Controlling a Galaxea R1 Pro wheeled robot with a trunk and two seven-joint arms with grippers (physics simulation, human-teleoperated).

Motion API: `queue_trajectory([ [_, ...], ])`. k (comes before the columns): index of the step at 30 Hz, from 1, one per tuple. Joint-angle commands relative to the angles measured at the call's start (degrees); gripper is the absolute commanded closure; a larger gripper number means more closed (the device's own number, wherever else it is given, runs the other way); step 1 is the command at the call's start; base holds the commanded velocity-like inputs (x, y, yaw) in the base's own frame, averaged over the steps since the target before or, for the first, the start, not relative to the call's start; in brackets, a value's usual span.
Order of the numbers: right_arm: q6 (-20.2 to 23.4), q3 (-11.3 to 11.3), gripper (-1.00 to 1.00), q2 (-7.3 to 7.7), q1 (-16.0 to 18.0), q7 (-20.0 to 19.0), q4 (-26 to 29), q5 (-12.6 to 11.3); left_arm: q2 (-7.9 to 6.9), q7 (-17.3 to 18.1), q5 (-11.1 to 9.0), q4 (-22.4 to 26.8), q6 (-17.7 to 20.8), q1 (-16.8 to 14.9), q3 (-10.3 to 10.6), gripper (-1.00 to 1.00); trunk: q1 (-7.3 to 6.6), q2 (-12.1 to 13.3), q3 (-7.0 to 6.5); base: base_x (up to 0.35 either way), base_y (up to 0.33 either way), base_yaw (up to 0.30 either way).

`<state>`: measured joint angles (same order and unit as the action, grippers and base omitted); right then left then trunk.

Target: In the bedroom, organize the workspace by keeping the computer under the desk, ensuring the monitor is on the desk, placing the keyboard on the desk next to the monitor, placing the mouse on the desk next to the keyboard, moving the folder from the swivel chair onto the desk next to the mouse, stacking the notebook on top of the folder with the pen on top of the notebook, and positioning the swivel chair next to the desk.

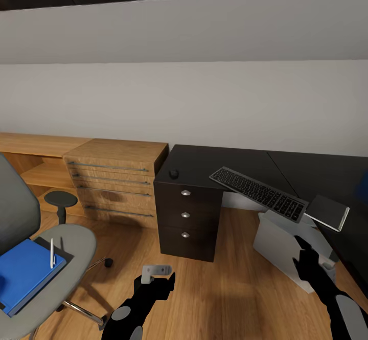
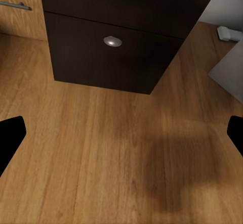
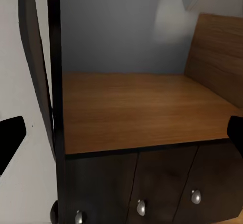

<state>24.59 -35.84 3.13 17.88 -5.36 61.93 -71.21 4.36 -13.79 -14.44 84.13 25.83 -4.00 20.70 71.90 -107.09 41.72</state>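
The swivel chair [image 1: 76, 238] stands at the left, with the blue folder [image 1: 25, 273] lying on its grey seat. The white pen [image 1: 52, 252] rests at the folder's far edge. On the black desk [image 1: 240, 163], the mouse [image 1: 174, 174] sits near the left corner. The keyboard [image 1: 258, 193] lies slanted, overhanging the front edge. Beyond it lies a thin dark slab with a pale edge, apparently the notebook [image 1: 329, 210]. The grey computer [image 1: 283, 248] stands on the floor under the desk. My left gripper [image 1: 153, 284] [image 2: 124, 135] and right gripper [image 1: 309, 263] [image 3: 124, 135] hang open and empty above the floor.
The desk's black drawer pedestal [image 1: 186, 222] [image 2: 116, 42] [image 3: 152, 183] faces me. A light wooden drawer unit [image 1: 117, 176] and a low wooden shelf [image 1: 30, 161] run along the wall at the left. The swivel chair's black armrest shows before them. Bare wooden floor [image 1: 225, 278] lies ahead.
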Motion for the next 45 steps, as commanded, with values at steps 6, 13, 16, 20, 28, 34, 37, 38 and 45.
queue_trajectory([
  [6,0.32,-0.19,-1.0,0.2,0.05,-0.36,0.02,-3.21,-0.01,-0.29,-0.59,0.13,0.13,-0.04,0.72,-1.0,-0.01,-0.03,0.05,0.0,0.0,0.0],
  [13,0.28,-0.18,-1.0,0.35,0.05,-2.53,0.22,-3.89,-0.28,-0.27,-0.53,0.09,0.1,-0.04,3.53,-1.0,-0.01,-0.03,0.05,0.0,0.0,0.0],
  [16,0.32,-0.18,-1.0,0.36,0.05,-3.1,0.36,-3.96,-0.34,-0.27,-0.52,0.08,0.1,-0.04,3.88,-1.0,-0.01,-0.03,0.05,0.0,0.0,0.0],
  [20,0.35,-0.58,-1.0,0.33,0.05,-3.45,0.43,-4.06,-0.38,-0.27,-0.51,0.07,0.1,-0.04,4.13,-1.0,-0.01,-0.03,0.05,0.038,0.0,0.0],
  [28,0.37,-3.34,-1.0,0.24,0.05,-3.59,0.53,-4.18,-0.4,-0.21,-0.5,0.04,0.1,-0.04,4.31,-1.0,-0.01,-0.03,0.05,0.209,0.0,0.0],
  [34,0.37,-4.03,-1.0,0.17,0.05,-3.6,1.3,-4.2,-0.4,-0.19,-0.49,-0.06,0.1,-0.04,4.34,-1.0,-0.01,-0.03,0.05,0.077,0.0,0.0],
  [37,0.37,-4.15,-1.0,0.1,0.05,-3.6,1.93,-4.2,-0.4,-0.2,-0.5,-0.13,0.1,-0.04,4.34,-1.0,-0.01,-0.03,0.05,0.109,0.0,0.0],
  [38,0.37,-4.17,-1.0,0.09,0.05,-3.6,2.04,-4.2,-0.4,-0.2,-0.5,-0.14,0.1,-0.04,4.34,-1.0,-0.01,-0.03,0.05,0.191,0.0,0.0],
  [45,0.37,-4.23,-1.0,0.04,0.05,-3.6,2.44,-4.17,-0.4,-0.19,-0.5,-0.19,0.1,-0.04,4.34,-1.0,-0.01,-0.03,0.05,0.125,0.0,0.0],
])
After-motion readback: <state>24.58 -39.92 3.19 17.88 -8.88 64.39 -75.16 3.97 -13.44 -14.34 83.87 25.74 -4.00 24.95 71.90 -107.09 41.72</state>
